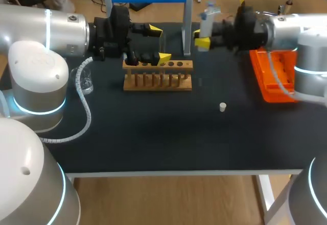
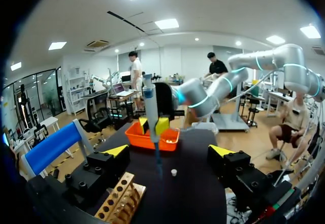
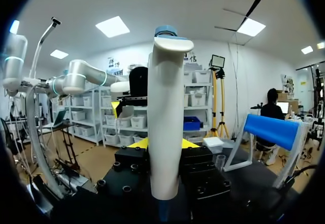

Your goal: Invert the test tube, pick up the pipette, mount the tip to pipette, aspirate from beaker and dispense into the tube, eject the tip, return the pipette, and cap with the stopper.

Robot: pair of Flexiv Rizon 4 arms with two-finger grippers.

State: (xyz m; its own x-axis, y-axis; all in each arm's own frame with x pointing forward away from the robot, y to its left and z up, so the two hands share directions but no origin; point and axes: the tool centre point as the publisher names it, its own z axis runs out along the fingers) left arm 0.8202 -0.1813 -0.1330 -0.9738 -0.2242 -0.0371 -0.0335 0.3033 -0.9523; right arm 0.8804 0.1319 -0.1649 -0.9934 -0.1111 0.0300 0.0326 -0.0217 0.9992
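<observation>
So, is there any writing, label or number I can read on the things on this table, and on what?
None can be read. The pipette in the right hand, the wooden rack, the orange tray and the white stopper show no legible print in any view.

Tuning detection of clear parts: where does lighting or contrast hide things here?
Head view: the clear beaker nearly vanishes against the black table; the white stopper stands out. Left wrist view: the thin lower end of the pipette fades against the dark table. Right wrist view: the pipette is evenly lit, no glare.
</observation>
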